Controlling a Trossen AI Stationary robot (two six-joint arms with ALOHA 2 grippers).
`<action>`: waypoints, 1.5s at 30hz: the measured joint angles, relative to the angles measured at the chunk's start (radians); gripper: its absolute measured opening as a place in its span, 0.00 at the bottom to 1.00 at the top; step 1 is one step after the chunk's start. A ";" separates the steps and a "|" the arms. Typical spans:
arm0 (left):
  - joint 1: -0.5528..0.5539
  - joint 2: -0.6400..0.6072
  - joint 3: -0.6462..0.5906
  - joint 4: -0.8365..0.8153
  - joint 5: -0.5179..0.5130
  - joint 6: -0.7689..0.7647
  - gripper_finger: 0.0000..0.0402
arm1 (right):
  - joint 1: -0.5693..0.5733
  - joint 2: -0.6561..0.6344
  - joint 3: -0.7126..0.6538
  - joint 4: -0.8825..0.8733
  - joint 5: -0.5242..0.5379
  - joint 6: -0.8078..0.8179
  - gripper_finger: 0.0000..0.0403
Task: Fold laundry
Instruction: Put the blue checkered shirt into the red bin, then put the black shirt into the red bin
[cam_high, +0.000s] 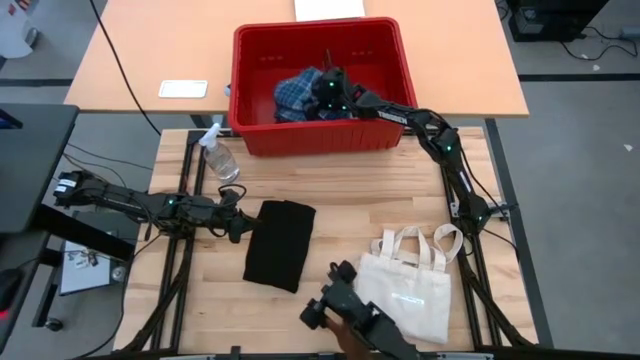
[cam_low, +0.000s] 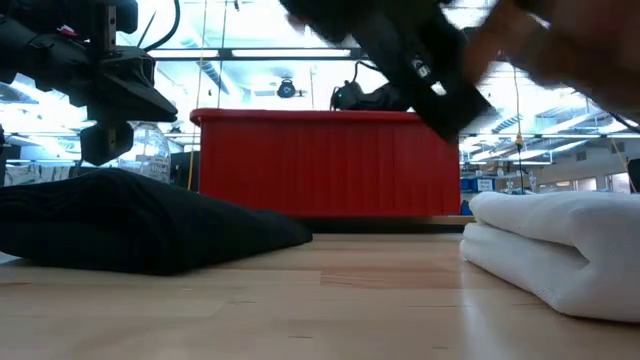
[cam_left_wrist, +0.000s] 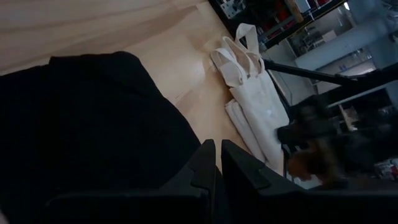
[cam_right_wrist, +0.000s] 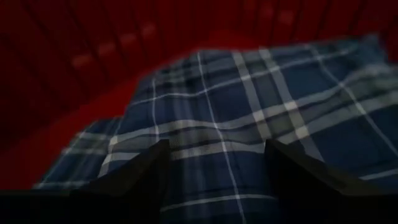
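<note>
Right hand (cam_right_wrist: 214, 168) spread over plaid garment (cam_right_wrist: 249, 118) in red bin (cam_high: 255, 135), wrist-only; left hand (cam_left_wrist: 217, 165) clenched beside black garment (cam_high: 280, 243).

Low view: blurred dark device (cam_low: 420, 60) and hand (cam_low: 560, 50) across the top, cut off by the edge. Red bin (cam_low: 330, 165) hid the plaid shirt (cam_right_wrist: 249, 124) under the right claw (cam_right_wrist: 214, 165). Black garment (cam_left_wrist: 87, 124) beside the left claw (cam_left_wrist: 217, 168) ran off the left wrist picture. Blurred hand (cam_left_wrist: 311, 162) beyond the tote bag (cam_left_wrist: 255, 106).
</note>
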 joint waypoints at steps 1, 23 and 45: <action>0.000 0.000 0.000 0.001 0.000 -0.001 0.08 | -0.003 0.009 0.004 -0.028 -0.005 0.014 0.67; 0.000 0.000 0.000 -0.024 0.074 0.029 0.08 | 0.036 -0.252 0.310 -0.141 -0.111 0.016 0.67; -0.048 0.019 0.049 -0.522 -0.065 0.037 0.08 | 0.469 -0.279 0.277 -0.947 -0.580 0.378 0.67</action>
